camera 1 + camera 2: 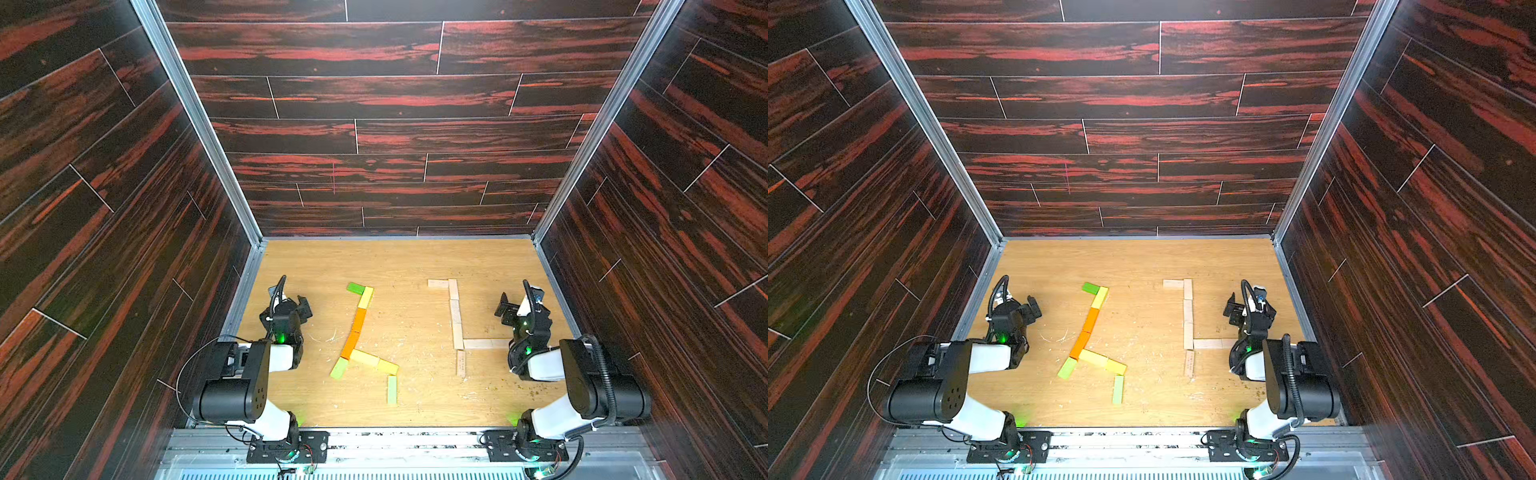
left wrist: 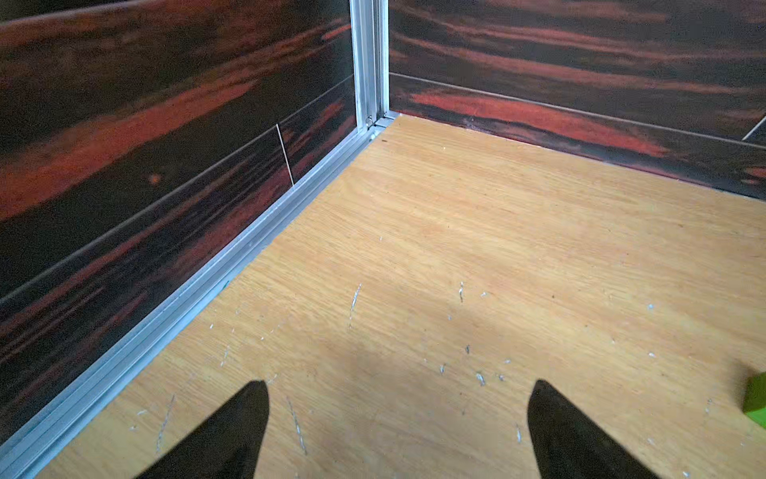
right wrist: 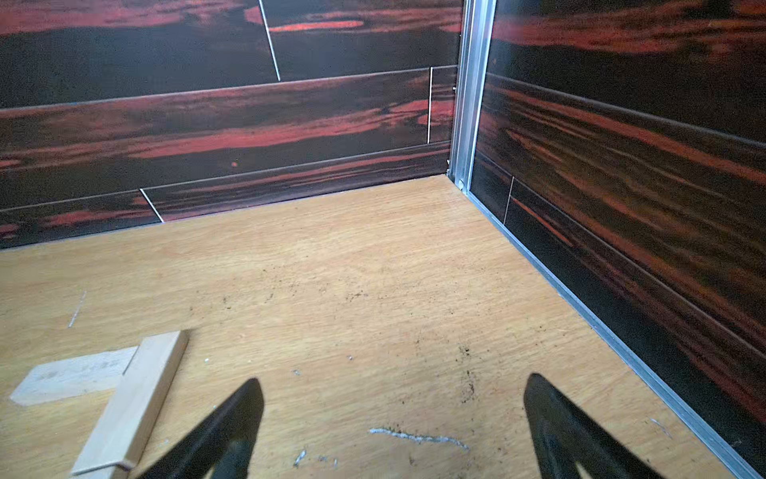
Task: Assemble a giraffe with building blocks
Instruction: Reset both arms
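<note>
Two claws hang over the desk (image 1: 415,266), both spread wide and both empty. Between them the blocks lie flat in two figures.

The left claw (image 1: 303,306) has its fingertips (image 2: 248,406) framing only scratched wood. The coloured blocks (image 1: 359,320) run to its right, near but apart. A green block (image 1: 355,288) lies at the far end, then yellow and orange pieces slant back toward the arm bases. There they branch into two more yellows and two green legs.

The right claw (image 1: 505,308) hovers likewise, with the pale blocks (image 1: 455,311) in a straight line to its left. A sideways block (image 1: 438,283) caps the far end, and a short row turns under the arm at the near end. In the right wrist view, that far corner lies just beside one finger.
</note>
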You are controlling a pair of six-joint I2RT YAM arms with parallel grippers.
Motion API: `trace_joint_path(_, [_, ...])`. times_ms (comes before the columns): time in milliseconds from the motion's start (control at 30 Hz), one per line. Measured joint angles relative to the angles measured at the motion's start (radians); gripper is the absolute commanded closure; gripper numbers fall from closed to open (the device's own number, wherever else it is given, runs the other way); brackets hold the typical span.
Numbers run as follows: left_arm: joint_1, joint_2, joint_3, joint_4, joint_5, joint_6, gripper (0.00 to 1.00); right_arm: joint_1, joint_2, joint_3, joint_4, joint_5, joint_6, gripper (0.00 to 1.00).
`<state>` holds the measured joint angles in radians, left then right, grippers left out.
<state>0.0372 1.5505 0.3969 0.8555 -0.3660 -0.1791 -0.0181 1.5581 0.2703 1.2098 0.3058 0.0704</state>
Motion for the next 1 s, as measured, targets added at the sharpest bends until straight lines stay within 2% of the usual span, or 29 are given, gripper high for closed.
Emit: trace_joint_path(1000, [-0.002, 0.0, 0.0, -0.013, 0.0, 0.007, 0.0, 0.0, 0.0, 0.0, 0.0, 0.0, 0.0, 0.02])
